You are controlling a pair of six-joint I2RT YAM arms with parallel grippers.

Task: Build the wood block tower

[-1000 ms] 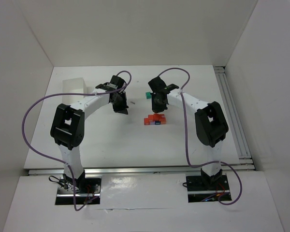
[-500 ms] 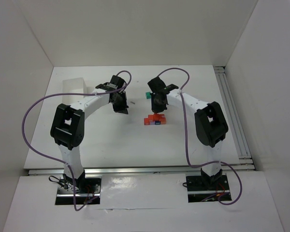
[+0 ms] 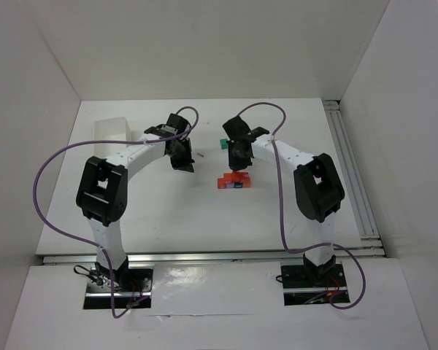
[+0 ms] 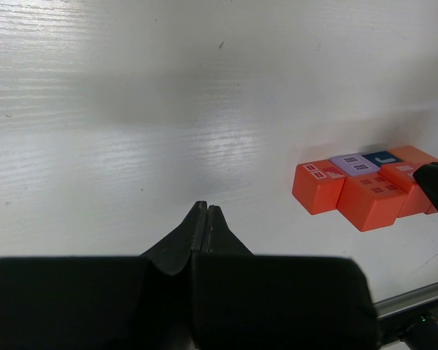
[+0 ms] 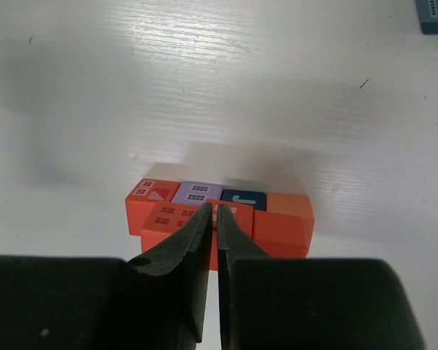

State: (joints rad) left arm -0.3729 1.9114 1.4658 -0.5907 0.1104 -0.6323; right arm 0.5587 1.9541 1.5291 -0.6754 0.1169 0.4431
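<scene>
We look down on a white table (image 3: 168, 211). Near its middle sits the tower (image 3: 233, 181), at this point a low cluster of small painted cubes.

From the right wrist camera we see a row of four touching cubes. From left to right they are a red block (image 5: 150, 195), a purple block (image 5: 197, 192), a dark blue block (image 5: 239, 199) and an orange block (image 5: 285, 215). Three more orange-red blocks are pressed against the near side of the row.

The right gripper (image 5: 213, 211) hangs directly over this cluster. Its jaws are clenched to a hairline slit with nothing between them. We cannot tell whether the tips touch the blocks.

The left gripper (image 4: 206, 210) is also clenched and empty. It is over bare table, well to the left of the cluster.

A lone teal block (image 3: 223, 144) lies just beyond the right gripper. A white tray (image 3: 109, 129) stands near the far left corner of the table.
</scene>
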